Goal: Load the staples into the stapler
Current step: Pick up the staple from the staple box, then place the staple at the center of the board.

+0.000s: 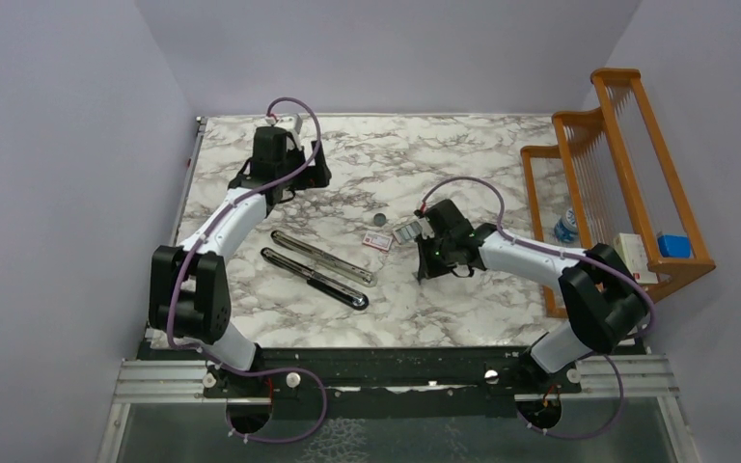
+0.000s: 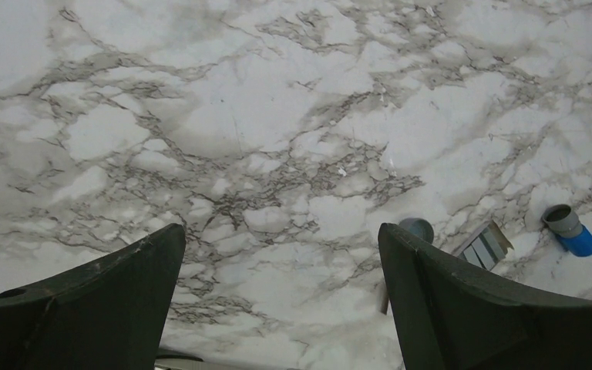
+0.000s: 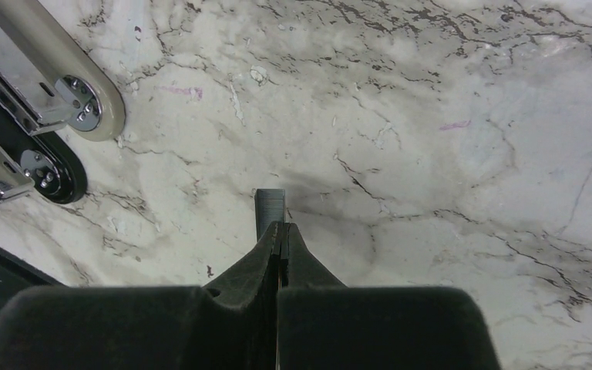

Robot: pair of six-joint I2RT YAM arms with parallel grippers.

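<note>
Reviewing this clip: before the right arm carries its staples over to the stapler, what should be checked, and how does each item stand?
1. Right end effector shut on a staple strip: ok, the strip pokes out past the closed fingertips.
2. Stapler lying open: ok, its two long halves are spread apart.
3. Strip lined up with the stapler's channel: not ok, it is apart from the stapler, not over it.
4. Left end effector out of the way: ok, open, over the far side of the table.
5. Grip firm enough for the carry: cannot tell.
</note>
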